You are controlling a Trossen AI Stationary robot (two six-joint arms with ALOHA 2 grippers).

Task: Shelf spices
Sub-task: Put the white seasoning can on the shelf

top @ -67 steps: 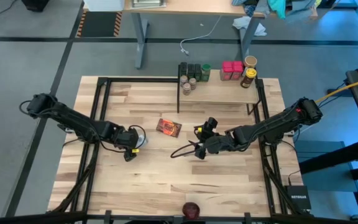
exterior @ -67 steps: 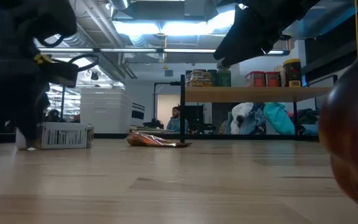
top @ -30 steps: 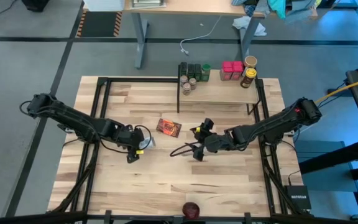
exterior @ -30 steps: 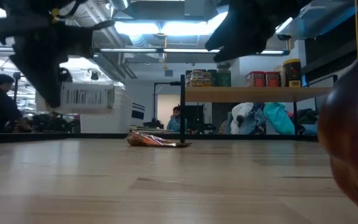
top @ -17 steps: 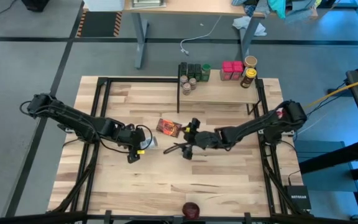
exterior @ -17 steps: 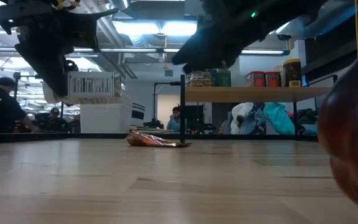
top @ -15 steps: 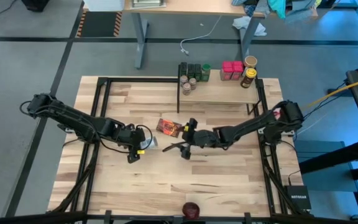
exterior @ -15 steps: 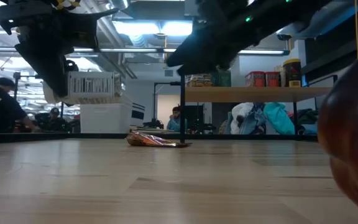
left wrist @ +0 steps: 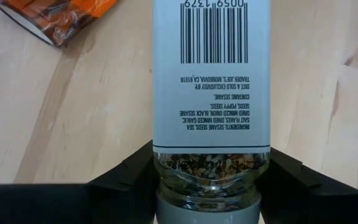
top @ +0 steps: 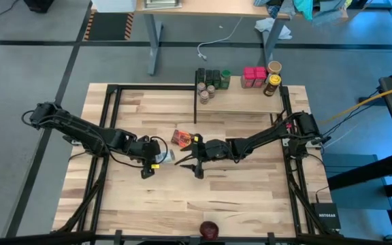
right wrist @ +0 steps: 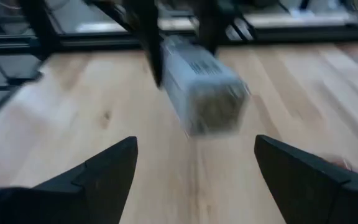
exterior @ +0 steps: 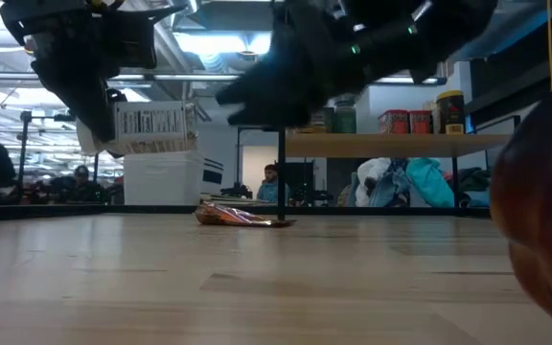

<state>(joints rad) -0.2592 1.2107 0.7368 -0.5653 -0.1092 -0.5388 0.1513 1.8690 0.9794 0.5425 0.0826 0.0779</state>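
Left gripper [top: 152,161] is clenched on a spice jar [left wrist: 211,93] w/ white label, held above the tabletop [top: 250,197]. Right gripper [top: 186,162] is spread wide, facing the jar – near the orange packet [top: 181,138]. Other spices stand on the shelf [top: 240,100].

my two arms are dark, slim and jointed; black cables loop beside them. small yellow markings show near each wrist.

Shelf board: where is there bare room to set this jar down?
The shelf is bare across its middle and near edge, between the dark-lidded jars and the brown bottle. Its far edge is crowded, pink boxes included. The left claw holds the jar.
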